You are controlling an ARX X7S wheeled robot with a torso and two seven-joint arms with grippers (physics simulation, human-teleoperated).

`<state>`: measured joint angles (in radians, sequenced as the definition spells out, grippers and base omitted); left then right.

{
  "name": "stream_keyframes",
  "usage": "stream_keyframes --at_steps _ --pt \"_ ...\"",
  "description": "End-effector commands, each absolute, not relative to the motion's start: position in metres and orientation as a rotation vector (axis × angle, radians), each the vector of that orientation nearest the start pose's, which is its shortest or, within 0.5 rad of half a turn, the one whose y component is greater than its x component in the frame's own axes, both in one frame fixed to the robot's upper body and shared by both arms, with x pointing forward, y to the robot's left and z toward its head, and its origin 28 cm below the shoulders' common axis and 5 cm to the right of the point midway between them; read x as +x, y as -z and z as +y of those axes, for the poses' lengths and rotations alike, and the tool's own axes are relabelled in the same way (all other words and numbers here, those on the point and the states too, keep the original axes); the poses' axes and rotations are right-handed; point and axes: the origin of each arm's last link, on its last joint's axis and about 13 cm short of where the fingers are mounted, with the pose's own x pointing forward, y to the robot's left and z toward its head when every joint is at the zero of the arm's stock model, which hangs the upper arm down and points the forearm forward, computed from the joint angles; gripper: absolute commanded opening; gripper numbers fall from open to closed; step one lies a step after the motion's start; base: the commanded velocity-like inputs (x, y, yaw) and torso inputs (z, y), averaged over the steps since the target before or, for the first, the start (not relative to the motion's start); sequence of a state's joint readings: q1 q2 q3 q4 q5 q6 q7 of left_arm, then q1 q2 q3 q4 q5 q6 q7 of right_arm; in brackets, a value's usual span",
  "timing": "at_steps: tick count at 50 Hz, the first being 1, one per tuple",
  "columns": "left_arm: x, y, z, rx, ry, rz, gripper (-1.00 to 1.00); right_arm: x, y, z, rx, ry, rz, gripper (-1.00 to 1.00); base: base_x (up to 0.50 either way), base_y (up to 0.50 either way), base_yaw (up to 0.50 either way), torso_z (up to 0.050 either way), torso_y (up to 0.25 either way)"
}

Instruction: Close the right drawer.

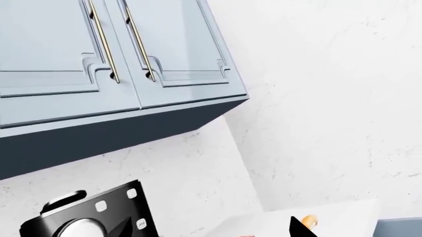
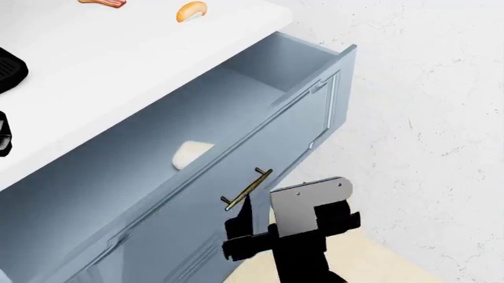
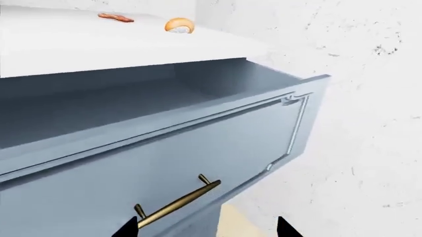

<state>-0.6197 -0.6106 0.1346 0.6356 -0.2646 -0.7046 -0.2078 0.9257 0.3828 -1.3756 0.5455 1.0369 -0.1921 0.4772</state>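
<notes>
The right gripper (image 2: 245, 217) — jaws spread, holding nothing — hangs just in front of the pulled-out right drawer (image 2: 260, 147), level with its brass handle (image 2: 246, 188), which runs along the drawer's front panel.

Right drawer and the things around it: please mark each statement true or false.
1. The right drawer is pulled out. True.
2. The right gripper is shut on the brass handle. False: its fingers stand apart, near the handle.
3. A bread roll lies on the white counter. True.
4. The wall cabinet doors stand open. False: both are closed.
5. The drawer is full of plates. False: only a pale patch shows inside.
</notes>
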Motion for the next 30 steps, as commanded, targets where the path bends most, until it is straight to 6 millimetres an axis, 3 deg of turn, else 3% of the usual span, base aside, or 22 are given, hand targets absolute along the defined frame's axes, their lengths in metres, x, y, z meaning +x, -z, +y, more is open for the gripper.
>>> stream_keyframes --at_steps 1,14,30 --pt "0.254 -0.252 0.266 0.424 -0.044 -0.497 1.0 0.318 -0.079 -0.113 -0.072 -0.07 0.056 1.0 0.0 0.0 0.0 0.0 0.0" --pt "0.255 -0.256 0.258 0.426 -0.024 -0.507 1.0 0.296 -0.086 -0.15 -0.052 0.056 0.017 1.0 0.0 0.0 0.0 0.0 0.0" --pt "0.235 -0.285 0.231 0.495 0.079 -0.628 1.0 0.286 -0.079 -0.156 0.001 0.098 0.022 1.0 0.0 0.0 0.0 0.0 0.0"
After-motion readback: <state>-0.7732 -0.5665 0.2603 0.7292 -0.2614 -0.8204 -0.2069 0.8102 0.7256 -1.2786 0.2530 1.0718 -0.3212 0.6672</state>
